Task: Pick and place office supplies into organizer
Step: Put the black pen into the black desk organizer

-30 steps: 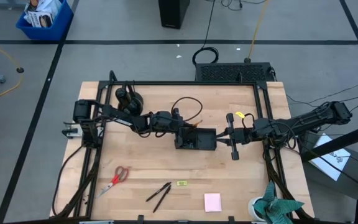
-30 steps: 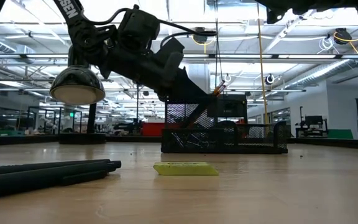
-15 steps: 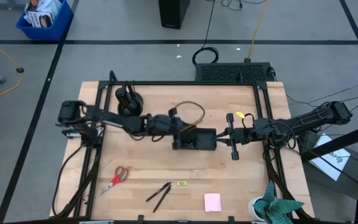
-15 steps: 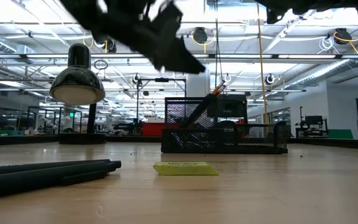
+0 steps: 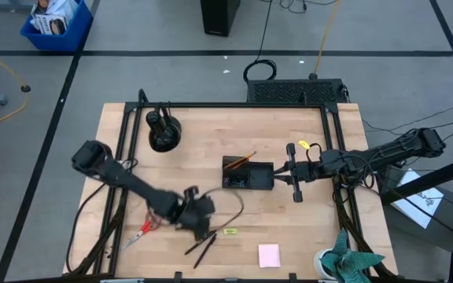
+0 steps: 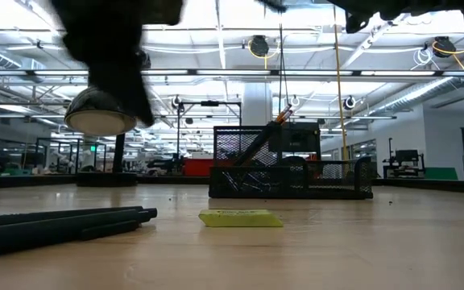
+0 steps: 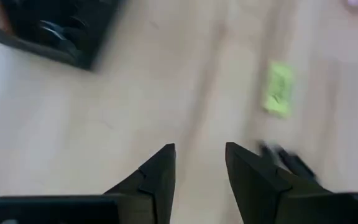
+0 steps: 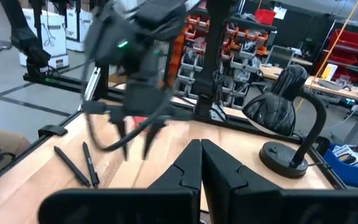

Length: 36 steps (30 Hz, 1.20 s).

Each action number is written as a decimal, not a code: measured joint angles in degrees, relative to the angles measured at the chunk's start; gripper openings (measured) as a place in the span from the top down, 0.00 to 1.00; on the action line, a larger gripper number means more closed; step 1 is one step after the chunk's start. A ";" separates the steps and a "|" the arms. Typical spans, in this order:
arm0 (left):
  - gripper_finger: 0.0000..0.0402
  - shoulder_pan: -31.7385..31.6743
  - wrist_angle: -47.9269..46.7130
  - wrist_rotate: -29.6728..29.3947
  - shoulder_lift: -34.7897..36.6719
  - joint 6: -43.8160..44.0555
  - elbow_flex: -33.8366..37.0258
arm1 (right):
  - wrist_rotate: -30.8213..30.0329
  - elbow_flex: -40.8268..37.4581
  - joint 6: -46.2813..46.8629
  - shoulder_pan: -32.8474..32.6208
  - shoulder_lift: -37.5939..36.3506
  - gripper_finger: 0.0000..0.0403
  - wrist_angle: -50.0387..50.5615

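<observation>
- The black organizer [image 5: 247, 174] is sitting mid-table, with an orange pencil [image 5: 244, 158] leaning out of it.
- Black pens [image 5: 202, 245], a yellow-green tag [image 5: 230, 231], a pink notepad [image 5: 269, 255] and red-handled scissors [image 5: 149, 225] are lying on the table's near part.
- The left gripper [image 5: 201, 228] is hanging above the pens, fingers [image 7: 157, 176] parted and holding nothing.
- The right gripper [image 5: 296, 182] is waiting high above the organizer's right side, fingers pressed together, empty.

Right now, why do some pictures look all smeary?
Motion blur: in the low view the left arm is a dark smear; in the left wrist view the yellow tag and table streak; in the right wrist view the left arm is ghosted. The high view is sharp except for the left arm.
</observation>
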<state>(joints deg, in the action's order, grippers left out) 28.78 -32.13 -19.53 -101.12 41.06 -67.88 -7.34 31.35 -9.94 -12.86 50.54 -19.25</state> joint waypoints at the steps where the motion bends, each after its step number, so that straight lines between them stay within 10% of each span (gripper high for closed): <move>1: 0.64 1.49 1.21 0.07 -0.95 1.04 0.00 | -0.01 0.00 0.21 0.00 0.00 1.00 -0.03; 36: 0.64 9.89 -1.38 2.30 -13.09 18.20 -0.39 | 0.13 0.02 1.79 0.00 1.46 1.00 -1.94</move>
<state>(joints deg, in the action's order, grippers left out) 38.67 -33.51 -17.23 -114.21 59.26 -68.27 -7.21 31.38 -8.15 -12.86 52.01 -21.18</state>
